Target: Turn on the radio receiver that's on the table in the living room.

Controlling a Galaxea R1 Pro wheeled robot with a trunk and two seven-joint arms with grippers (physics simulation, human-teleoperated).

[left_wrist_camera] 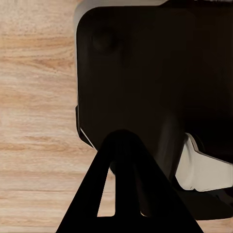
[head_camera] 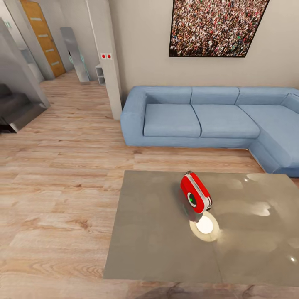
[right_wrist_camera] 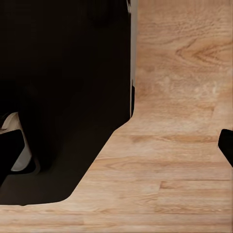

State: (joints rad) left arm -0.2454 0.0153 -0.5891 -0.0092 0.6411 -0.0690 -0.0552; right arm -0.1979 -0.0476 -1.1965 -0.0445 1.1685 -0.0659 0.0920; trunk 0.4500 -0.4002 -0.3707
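The radio receiver (head_camera: pixel 195 193), a small red box with a white band, a round black dial and a thin wire handle, stands tilted near the middle of the table (head_camera: pixel 153 232), a low rectangle with a glossy grey-brown top. Right in front of it the top shows a round white reflection of a lamp. Both are in the head view, in the living room with its light plank floor (head_camera: pixel 62 187). In the left wrist view my left gripper (left_wrist_camera: pixel 124 141) hangs shut over the floor, its dark fingers meeting at a point. My right gripper (right_wrist_camera: pixel 116 148) is open, one fingertip (right_wrist_camera: pixel 226 145) at the picture's edge.
A blue sectional sofa (head_camera: pixel 207 118) runs behind the table and wraps round its right side. A crowd picture (head_camera: pixel 216 27) hangs above it. A white pillar (head_camera: pixel 106 58) stands left of the sofa, with a hallway, a wooden door (head_camera: pixel 43 37) and grey steps (head_camera: pixel 18 110) beyond. Dark robot body (left_wrist_camera: pixel 155 82) is beside both grippers.
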